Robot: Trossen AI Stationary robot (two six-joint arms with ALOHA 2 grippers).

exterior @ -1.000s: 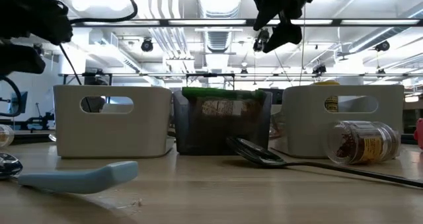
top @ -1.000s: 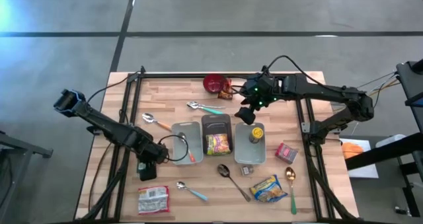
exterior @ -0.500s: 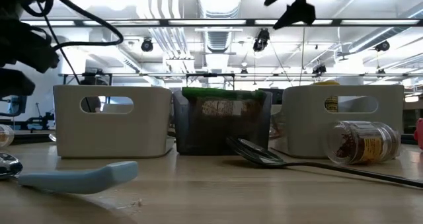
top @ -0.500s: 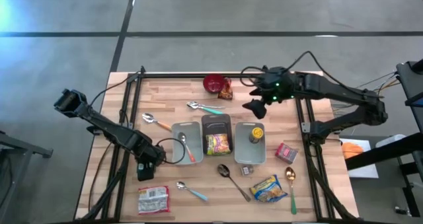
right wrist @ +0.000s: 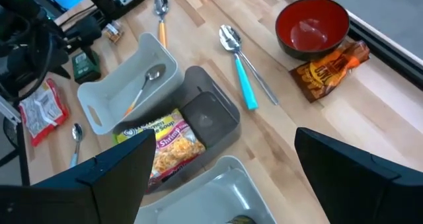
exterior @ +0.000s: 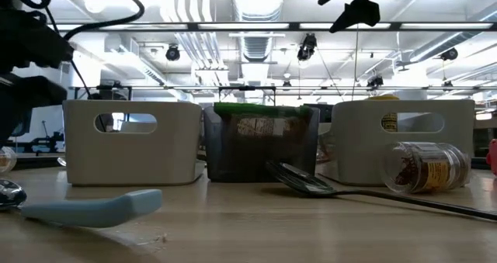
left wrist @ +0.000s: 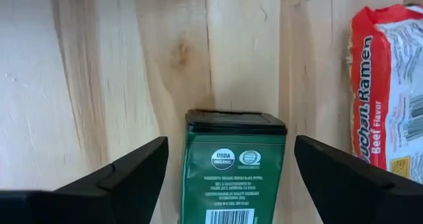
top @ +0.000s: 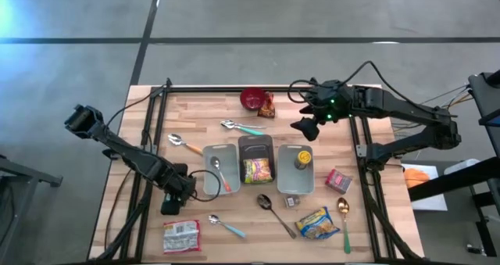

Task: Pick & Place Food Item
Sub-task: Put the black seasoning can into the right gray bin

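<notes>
A green tin (left wrist: 232, 164) with a black lid lies flat on the wooden table near its front left. My left gripper (left wrist: 230, 142) hangs just above it, pointing down. It is open, with one finger on either side of the tin and a gap to each. In the high view this gripper (top: 172, 200) covers the tin. A red and white ramen packet (left wrist: 386, 92) lies beside the tin, nearer the front edge (top: 181, 236). My right gripper (top: 304, 127) is open with nothing between its fingers, high over the table's far right.
Three bins stand in a row mid-table: a white one (top: 205, 171) with a spoon, a dark one (top: 256, 145) with a soup packet, and a white one (top: 283, 179) with a yellow-lidded jar. A red bowl (top: 252, 98) stands at the far edge, with spoons and snack bags (top: 317, 222) around.
My left gripper has come down toward the green tin, shifting a little toward the table's near left, and has rolled about its own axis. My right gripper has risen and drawn back toward the far right, away from the bins. Both have stayed open.
</notes>
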